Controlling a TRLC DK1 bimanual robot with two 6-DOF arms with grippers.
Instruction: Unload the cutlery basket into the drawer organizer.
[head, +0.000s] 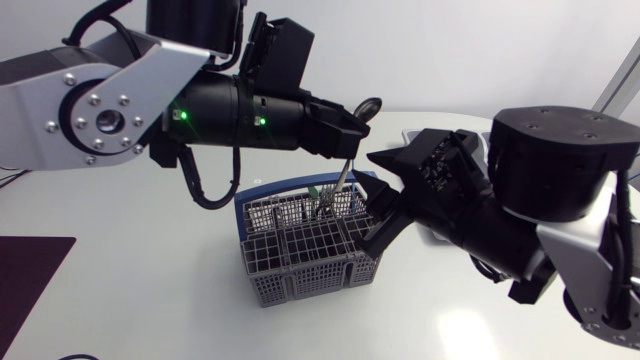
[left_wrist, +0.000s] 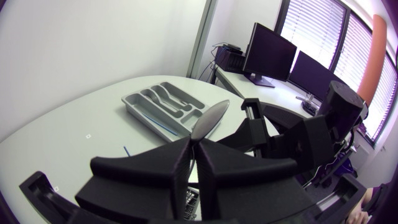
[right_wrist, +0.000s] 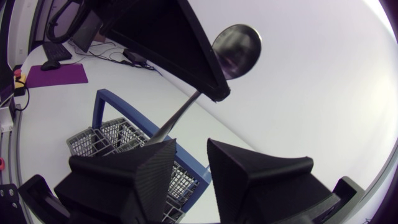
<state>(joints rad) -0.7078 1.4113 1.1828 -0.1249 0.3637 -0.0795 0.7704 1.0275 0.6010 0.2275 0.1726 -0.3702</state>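
Steel spoon (head: 367, 105) is clamped in my left gripper (head: 354, 131) just above the grey basket (head: 300, 258), while my right gripper (head: 378, 197) waits beside its handle, fingers apart.

Head view: fixed high, looking down on tabletop (head: 120, 300). Wrist views: close behind left hand (left_wrist: 194, 149) and right hand (right_wrist: 189, 149), facing forward. Shared by all three: spoon (head: 368, 104).
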